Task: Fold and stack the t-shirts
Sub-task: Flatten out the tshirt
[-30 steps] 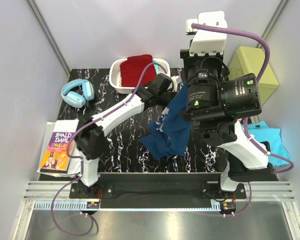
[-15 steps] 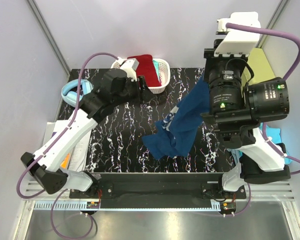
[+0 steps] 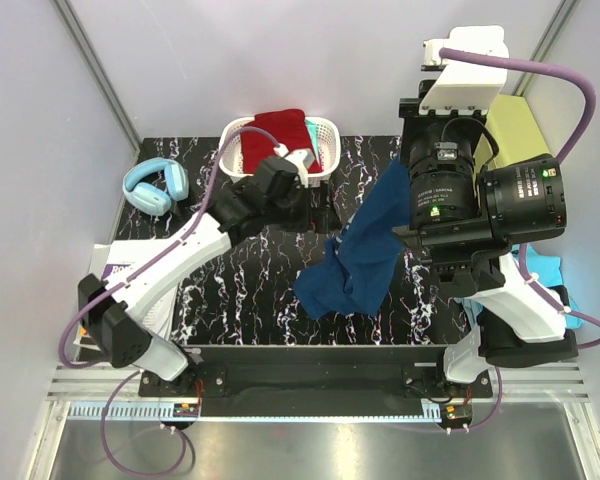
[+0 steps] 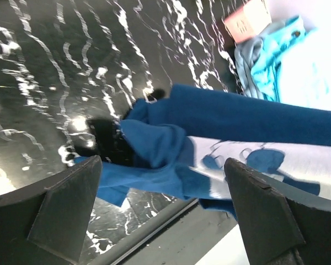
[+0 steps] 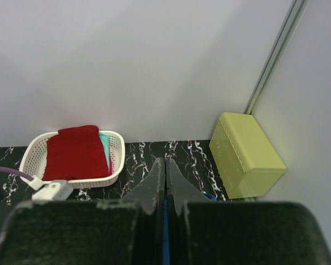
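The right gripper (image 5: 165,168) is pinching the navy tee (image 3: 365,250) by one end, so it is hanging slantwise over the table (image 3: 245,290), its bunched lower end seemingly touching the top. The left gripper (image 4: 163,165) is hovering just beside the cloth, jaws spread wide, gripping nothing

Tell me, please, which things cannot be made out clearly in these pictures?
- Print on the navy t-shirt: in the top view, folds hide it; in the left wrist view, the edge cuts it off.
- Most of the turquoise t-shirt: top view, behind the right arm.
- Cover of the book: top view, under the left arm.
- Grip of the right hand: right wrist view, only a blue sliver shows.
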{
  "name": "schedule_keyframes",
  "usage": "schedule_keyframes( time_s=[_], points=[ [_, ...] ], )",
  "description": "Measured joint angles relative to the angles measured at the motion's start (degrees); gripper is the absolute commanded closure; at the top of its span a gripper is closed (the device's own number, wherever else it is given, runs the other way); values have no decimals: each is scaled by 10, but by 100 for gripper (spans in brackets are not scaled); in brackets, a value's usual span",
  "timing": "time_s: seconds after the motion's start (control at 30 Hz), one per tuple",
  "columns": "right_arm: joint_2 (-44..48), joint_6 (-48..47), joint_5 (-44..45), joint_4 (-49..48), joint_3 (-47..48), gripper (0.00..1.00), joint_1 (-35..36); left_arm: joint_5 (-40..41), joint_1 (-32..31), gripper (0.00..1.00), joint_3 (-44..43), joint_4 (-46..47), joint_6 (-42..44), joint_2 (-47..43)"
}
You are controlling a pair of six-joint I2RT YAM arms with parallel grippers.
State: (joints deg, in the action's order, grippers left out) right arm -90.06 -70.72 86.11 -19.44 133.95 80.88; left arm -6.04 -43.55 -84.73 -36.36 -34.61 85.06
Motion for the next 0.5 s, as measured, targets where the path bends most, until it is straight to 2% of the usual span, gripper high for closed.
schedule_keyframes(
  time_s=[0.27, 0.37, 0.4, 0.43, 0.5],
  points=[
    [1, 7, 0, 2, -7, 100, 0, -14, -42, 1, -4, 12, -11, 44],
    [5, 11, 1, 3, -14, 100, 0, -25, -43, 21, -5, 21, -16, 59],
    [7, 12, 1, 3, -16, 100, 0, -29, -43, 34, -5, 23, -19, 64],
    [9, 14, 1, 5, -19, 100, 0, -33, -42, 53, -5, 27, -21, 69],
    [13, 16, 1, 5, -20, 100, 0, -44, -42, 70, -5, 34, -22, 77]
  ],
)
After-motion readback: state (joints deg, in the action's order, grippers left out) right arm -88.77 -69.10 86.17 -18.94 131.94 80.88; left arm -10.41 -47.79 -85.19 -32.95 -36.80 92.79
